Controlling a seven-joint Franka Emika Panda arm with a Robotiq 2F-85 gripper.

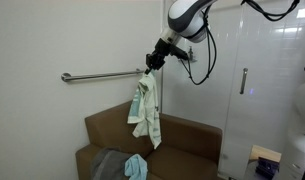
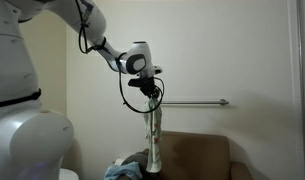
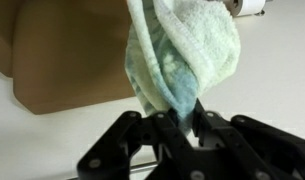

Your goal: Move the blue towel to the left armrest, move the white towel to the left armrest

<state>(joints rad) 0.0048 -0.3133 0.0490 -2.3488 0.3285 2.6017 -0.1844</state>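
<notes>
The white towel (image 1: pixel 145 110) is pinched by its upper end in the closed jaws, hanging at the frame's centre above the brown couch (image 1: pixel 187 135). The blue towel (image 1: pixel 136 166) is laid on the seat at lower centre, beside a gray cloth (image 1: pixel 110 165).

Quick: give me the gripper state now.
Gripper: shut, holding the white towel by its upper end; the towel hangs down in front of the brown couch.
</notes>
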